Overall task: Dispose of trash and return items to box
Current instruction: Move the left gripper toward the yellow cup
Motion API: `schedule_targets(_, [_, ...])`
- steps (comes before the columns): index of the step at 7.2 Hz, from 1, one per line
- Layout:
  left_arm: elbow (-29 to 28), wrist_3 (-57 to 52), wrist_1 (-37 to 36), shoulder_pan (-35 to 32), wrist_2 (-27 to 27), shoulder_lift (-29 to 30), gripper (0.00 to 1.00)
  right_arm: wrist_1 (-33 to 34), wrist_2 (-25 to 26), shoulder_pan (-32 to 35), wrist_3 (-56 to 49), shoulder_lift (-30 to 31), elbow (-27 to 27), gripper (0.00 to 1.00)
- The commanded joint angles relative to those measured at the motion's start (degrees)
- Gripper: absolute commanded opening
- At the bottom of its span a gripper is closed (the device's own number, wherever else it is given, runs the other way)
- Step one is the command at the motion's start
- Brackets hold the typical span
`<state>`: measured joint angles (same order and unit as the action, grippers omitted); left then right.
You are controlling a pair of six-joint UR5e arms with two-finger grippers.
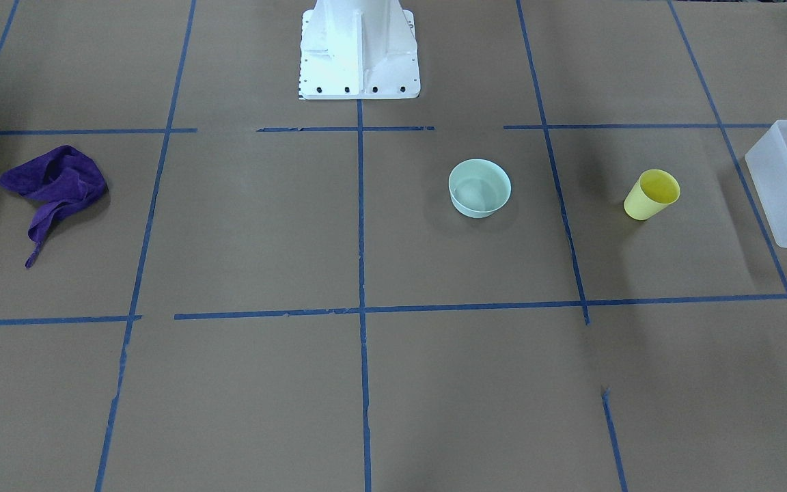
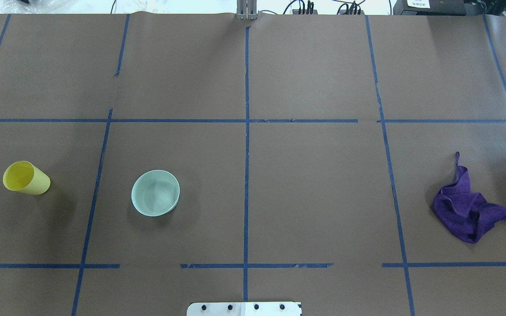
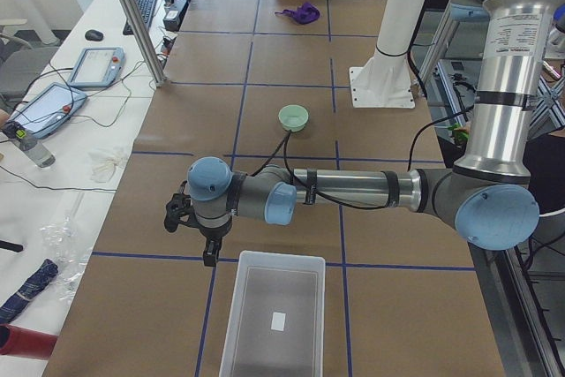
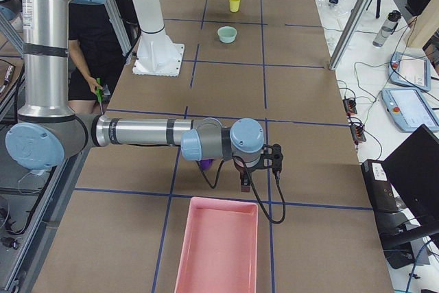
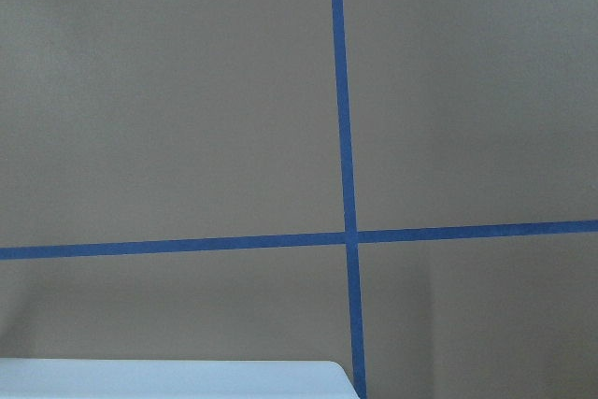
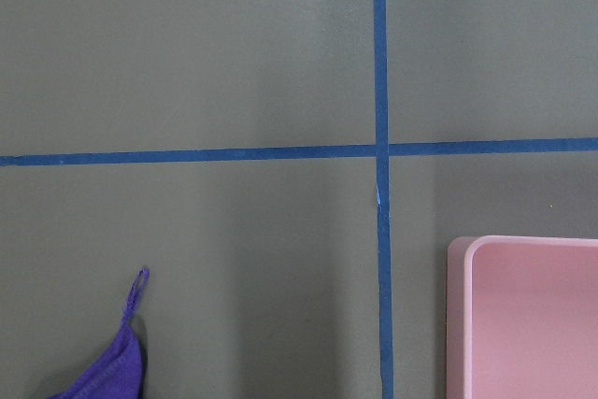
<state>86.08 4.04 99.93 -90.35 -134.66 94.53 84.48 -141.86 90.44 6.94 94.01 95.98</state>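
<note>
Hands poised over the bench, sorting not yet begun.

No telling open from closed on left hand point(image 3: 210, 258) or right hand point(image 4: 244, 184), seen only from the sides, hanging just beside box point(image 3: 274, 260) and pink tray point(image 4: 218, 201). Yellow cup point(image 1: 652, 195) standing on bench point(image 1: 264, 383), near box but outside it; green bowl point(image 1: 479, 188) farther along, purple cloth point(image 1: 55, 184) at the far end. Likely first step: bring left hand to cup, grip its wall, carry into box.
</note>
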Motion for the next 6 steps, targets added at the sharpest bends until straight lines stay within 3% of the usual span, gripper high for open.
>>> schedule_targets(1, [0.48, 0.17, -0.09, 0.00, -0.43, -0.22, 1.00, -0.02, 0.00, 0.00, 0.00, 0.04, 0.09, 1.00])
schedule_targets(3, [2.67, 0.17, 0.88, 0.00, -0.70, 0.04, 1.00, -0.19, -0.17, 0.00, 0.00, -0.05, 0.61, 1.00])
schedule_targets(5, [5.66, 2.09, 8.31, 5.25, -0.70, 0.05, 1.00, -0.37, -0.17, 0.09, 0.00, 0.04, 1.05, 1.00])
schedule_targets(6, [8.37, 2.28, 8.44, 8.93, -0.70, -0.14, 1.00, -0.46, -0.26, 0.17, 0.00, 0.04, 1.14, 1.00])
